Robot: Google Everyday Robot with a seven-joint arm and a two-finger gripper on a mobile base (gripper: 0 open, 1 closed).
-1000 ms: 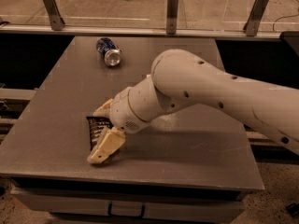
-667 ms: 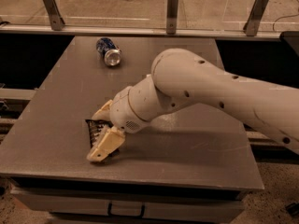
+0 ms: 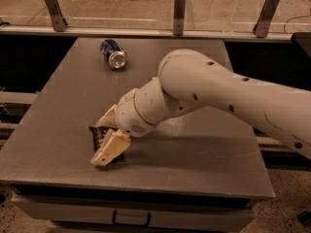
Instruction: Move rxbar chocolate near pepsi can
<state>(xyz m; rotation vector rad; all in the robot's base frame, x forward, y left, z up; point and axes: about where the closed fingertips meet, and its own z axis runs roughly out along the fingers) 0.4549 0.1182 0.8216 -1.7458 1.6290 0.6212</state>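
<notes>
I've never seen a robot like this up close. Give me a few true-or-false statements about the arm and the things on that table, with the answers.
1. The pepsi can stands upright. False: it lies on its side, its silver end towards the camera.
2. The gripper is down at the rxbar chocolate, near the front edge of the table. True.
3. The rxbar chocolate touches the pepsi can. False: they are well apart, with bare tabletop between them.
4. The pepsi can is at the far side of the table, left of the arm. True.
</notes>
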